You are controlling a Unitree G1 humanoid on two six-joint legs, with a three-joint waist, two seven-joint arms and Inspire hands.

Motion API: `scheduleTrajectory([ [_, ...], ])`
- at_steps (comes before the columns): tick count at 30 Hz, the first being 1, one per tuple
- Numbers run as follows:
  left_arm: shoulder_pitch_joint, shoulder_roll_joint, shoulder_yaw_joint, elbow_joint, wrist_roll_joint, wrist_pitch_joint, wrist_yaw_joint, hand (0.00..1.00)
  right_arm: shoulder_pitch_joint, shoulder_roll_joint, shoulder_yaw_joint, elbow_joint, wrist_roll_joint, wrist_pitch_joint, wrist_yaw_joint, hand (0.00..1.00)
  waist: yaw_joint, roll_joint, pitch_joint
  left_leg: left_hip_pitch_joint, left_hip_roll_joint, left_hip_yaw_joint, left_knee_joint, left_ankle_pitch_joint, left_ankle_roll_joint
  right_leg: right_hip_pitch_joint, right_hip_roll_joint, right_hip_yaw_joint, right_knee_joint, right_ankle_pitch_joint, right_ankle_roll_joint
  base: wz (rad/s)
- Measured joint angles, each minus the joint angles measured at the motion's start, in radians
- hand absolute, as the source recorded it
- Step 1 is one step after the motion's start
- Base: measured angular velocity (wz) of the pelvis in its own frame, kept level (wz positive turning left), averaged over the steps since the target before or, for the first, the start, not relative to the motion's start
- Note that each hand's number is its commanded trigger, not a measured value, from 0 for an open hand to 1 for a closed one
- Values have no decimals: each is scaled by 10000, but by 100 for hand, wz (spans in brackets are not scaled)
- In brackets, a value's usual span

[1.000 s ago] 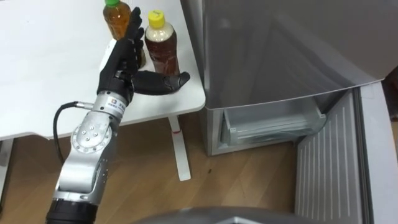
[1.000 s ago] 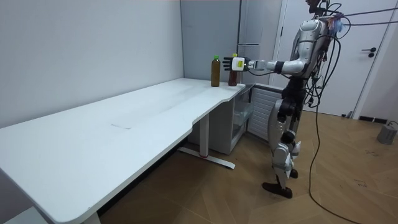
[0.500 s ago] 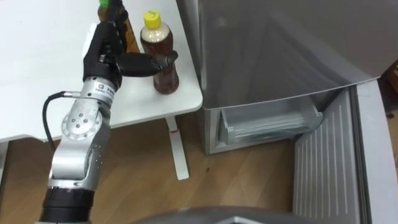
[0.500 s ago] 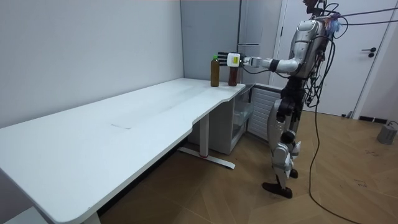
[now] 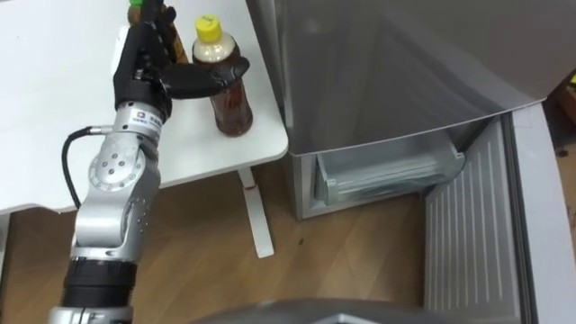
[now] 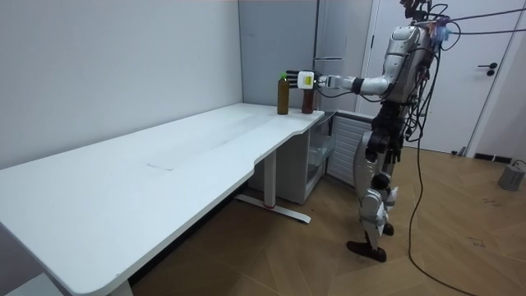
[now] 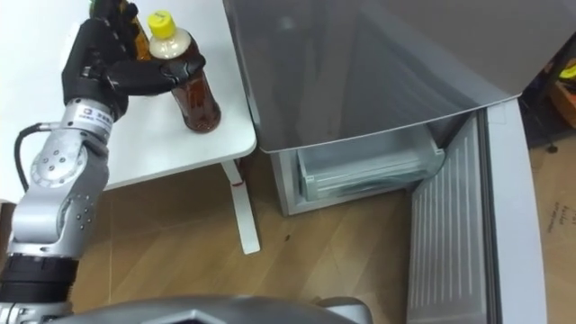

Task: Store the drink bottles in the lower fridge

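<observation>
Bottle [image 5: 231, 108], yellow cap: it stands upright near the corner of the table [image 5: 54, 117], close to the fridge [image 5: 378, 72]. The fingers [image 5: 147, 31] of the left hand [image 5: 139, 76] are extended and apart, running along the bottle's left side. The thumb [image 5: 202, 81] lies across its near face at shoulder height. Nothing is wrapped round the bottle, and its base rests on the table.

This reads as the pre-grasp step. The palm is set side-on so that curling the fingers would bring them round the far side, opposite the thumb.

The second bottle [image 6: 283, 97], green cap, stands upright just beyond the fingers. Whether they touch it cannot be told. The narrow gap means a closing hand could nudge it.

The fridge's lower door [image 5: 468, 243] stands open with the drawer [image 5: 387, 175] exposed, so the compartment is ready to receive. Both drinks are on the table and neither is stowed yet.

In the room view the robot stands upright between table end and fridge, left arm stretched level.
</observation>
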Motion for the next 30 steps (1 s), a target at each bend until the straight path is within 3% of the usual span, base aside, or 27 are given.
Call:
scheduleTrajectory([
  [16,-38,7,-1,410,8,440,-594,0,144,38,-283,-485,-31,315,182,0,-206,-105,-81,16,0,59,115,-1,2,41,-2,168,13,-1,1,-1],
  [17,-38,6,-1,410,8,449,-624,53,140,36,-296,-485,-32,315,178,0,-212,-100,-85,33,0,59,117,-1,2,29,1,182,12,-2,2,0],
  [18,-39,7,-1,410,8,450,-669,68,134,35,-297,-485,-31,315,176,0,-217,-95,-87,63,1,58,114,-1,3,41,3,189,13,-3,3,0],
  [19,-39,7,-1,410,8,450,-700,100,145,35,-297,-484,-31,317,176,0,-219,-93,-85,92,1,58,111,-1,3,48,5,194,14,-3,3,0],
  [30,-41,11,-12,1037,17,467,-860,100,169,35,-290,-472,-19,314,16,0,-246,-27,-104,145,5,73,115,-1,2,87,11,217,46,1,-2,0],
])
